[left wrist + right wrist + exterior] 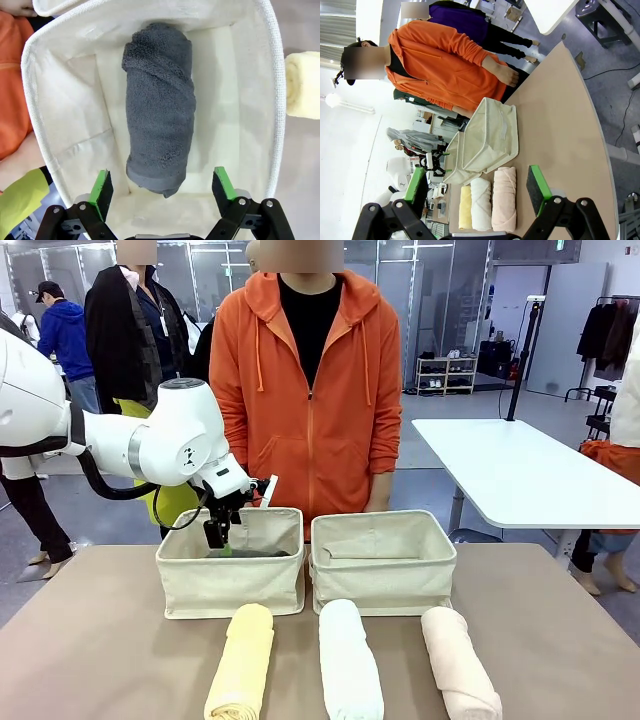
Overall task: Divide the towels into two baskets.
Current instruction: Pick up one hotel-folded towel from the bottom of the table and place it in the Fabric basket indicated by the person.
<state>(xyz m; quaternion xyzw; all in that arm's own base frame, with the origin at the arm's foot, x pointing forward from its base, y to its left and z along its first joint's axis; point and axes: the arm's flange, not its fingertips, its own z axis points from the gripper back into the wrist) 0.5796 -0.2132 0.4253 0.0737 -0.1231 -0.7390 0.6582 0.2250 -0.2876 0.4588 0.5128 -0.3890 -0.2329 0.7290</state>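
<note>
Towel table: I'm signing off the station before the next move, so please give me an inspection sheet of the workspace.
Surface: tan table, carrying the job's things.
Job's things: dark grey towel lying in the left basket; right basket alongside; yellow towel, white towel and pink towel in a row in front of the baskets.
Clutter: nothing seen.
Grippers: left gripper open, down in the left basket over the dark grey towel; right gripper open, holding nothing.
Cables: black cable looping under the left arm.
Surroundings: person in an orange hoodie at the far edge; white table behind.
</note>
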